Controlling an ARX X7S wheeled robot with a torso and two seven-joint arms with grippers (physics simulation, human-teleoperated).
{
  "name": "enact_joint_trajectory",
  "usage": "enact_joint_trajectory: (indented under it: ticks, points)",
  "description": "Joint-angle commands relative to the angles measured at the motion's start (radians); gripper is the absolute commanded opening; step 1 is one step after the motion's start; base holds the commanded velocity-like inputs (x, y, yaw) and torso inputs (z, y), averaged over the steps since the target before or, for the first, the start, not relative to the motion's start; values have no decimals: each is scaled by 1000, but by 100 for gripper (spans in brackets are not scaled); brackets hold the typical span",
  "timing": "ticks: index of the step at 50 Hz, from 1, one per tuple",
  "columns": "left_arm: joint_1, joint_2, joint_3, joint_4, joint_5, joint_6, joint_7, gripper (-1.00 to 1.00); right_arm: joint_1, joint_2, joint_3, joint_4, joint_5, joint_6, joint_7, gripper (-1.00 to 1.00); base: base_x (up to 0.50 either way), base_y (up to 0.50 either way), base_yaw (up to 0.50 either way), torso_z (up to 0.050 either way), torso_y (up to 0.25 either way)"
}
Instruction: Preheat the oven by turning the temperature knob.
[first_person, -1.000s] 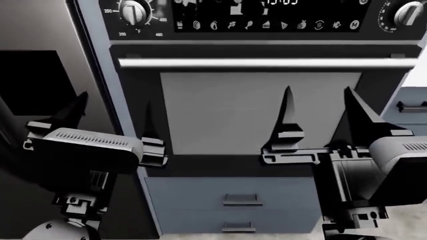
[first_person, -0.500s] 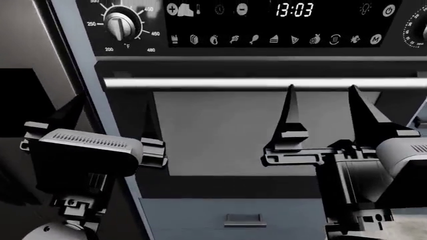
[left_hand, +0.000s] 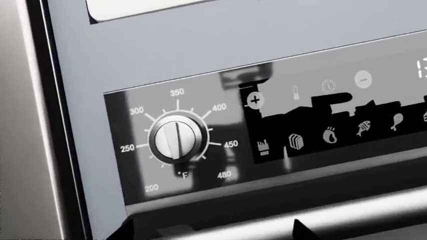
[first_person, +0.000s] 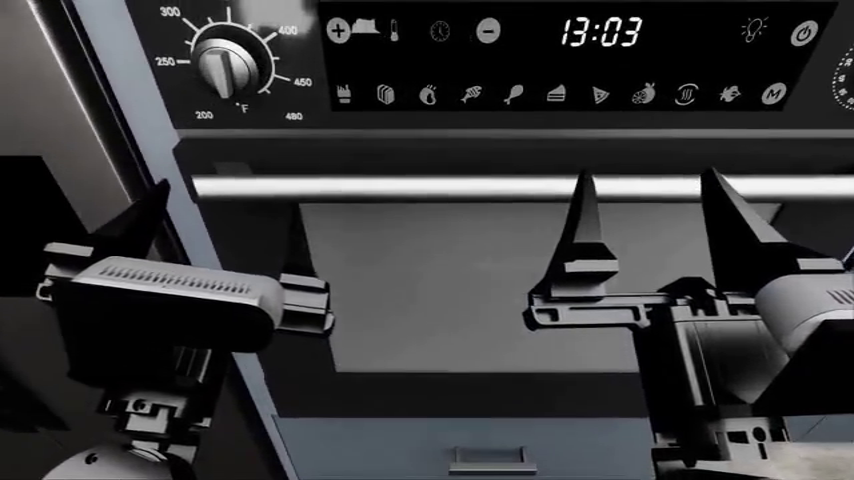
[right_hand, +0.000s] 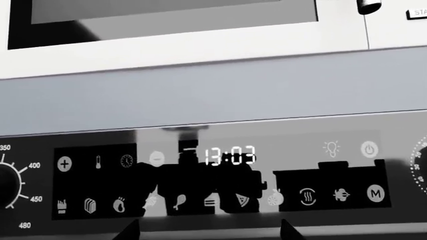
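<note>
The temperature knob (first_person: 227, 62) is a silver dial with a scale from 200 to 480 °F, at the left end of the oven's control panel. It shows close up in the left wrist view (left_hand: 175, 139), and its edge shows in the right wrist view (right_hand: 7, 187). My left gripper (first_person: 220, 235) is open and empty, below the knob and apart from it; only its fingertips (left_hand: 300, 231) show in its wrist view. My right gripper (first_person: 647, 200) is open and empty in front of the oven door, below the clock display (first_person: 601, 32).
A long silver door handle (first_person: 507, 187) runs across the oven under the panel. A second dial (first_person: 843, 70) sits at the panel's right edge. A drawer handle (first_person: 491, 462) lies below the door. A microwave (right_hand: 167, 20) sits above the oven.
The head view has risen: the control panel and knob have slid down into fuller view and the lowest drawer has dropped out. Both grippers stay open and keep their places in the view.
</note>
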Motion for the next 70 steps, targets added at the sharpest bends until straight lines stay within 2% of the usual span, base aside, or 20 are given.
enact_joint_trajectory:
  ticks: [1,3,6,9,10,13,18,23,26,30,36,41,49,64,70]
  points:
    - [3,18,-36,-13,-30,20,2,100,3,9,-11,7,10,-18,12,100,0,0,0,0,0]
    - [-3,45,-82,-21,-72,46,18,100,2,13,-17,15,10,-26,14,100,0,0,0,0,0]
    - [-59,53,-93,-17,-110,-25,21,100,-5,22,-44,17,2,-40,15,100,0,0,0,0,0]
    - [-177,69,-127,17,-161,-188,-3,100,-6,28,-45,14,13,-41,20,100,0,0,0,0,0]
    - [-214,102,-185,17,-198,-235,-5,100,-6,30,-45,13,14,-41,21,100,0,0,0,0,0]
    - [-315,111,-237,36,-242,-402,-27,100,-5,34,-38,6,23,-39,28,100,0,0,0,0,0]
    - [-469,59,-164,9,-264,-600,-51,100,-4,39,-39,5,34,-40,36,100,0,0,0,0,0]
    - [-598,-7,-72,-74,-302,-682,-69,100,-3,46,-41,4,41,-44,45,100,0,0,0,0,0]
    - [-644,-34,-31,-120,-359,-680,-114,100,-2,49,-46,7,43,-46,48,100,0,0,0,0,0]
    - [-657,-44,-24,-173,-365,-632,-101,100,0,54,-47,6,49,-47,54,100,0,0,0,0,0]
    - [-623,12,-152,-202,-374,-531,-86,100,3,62,-50,4,58,-51,64,100,0,0,0,0,0]
    - [-591,35,-200,-263,-359,-419,-68,100,6,67,-44,-5,85,-49,72,100,0,0,0,0,0]
    - [-582,35,-182,-347,-334,-335,-46,100,6,74,-60,19,74,-68,76,100,0,0,0,0,0]
    - [-624,2,-76,-469,-296,-310,-16,100,5,86,-78,21,76,-80,87,100,0,0,0,0,0]
    - [-618,8,-90,-486,-300,-287,-10,100,3,91,-89,18,76,-84,92,100,0,0,0,0,0]
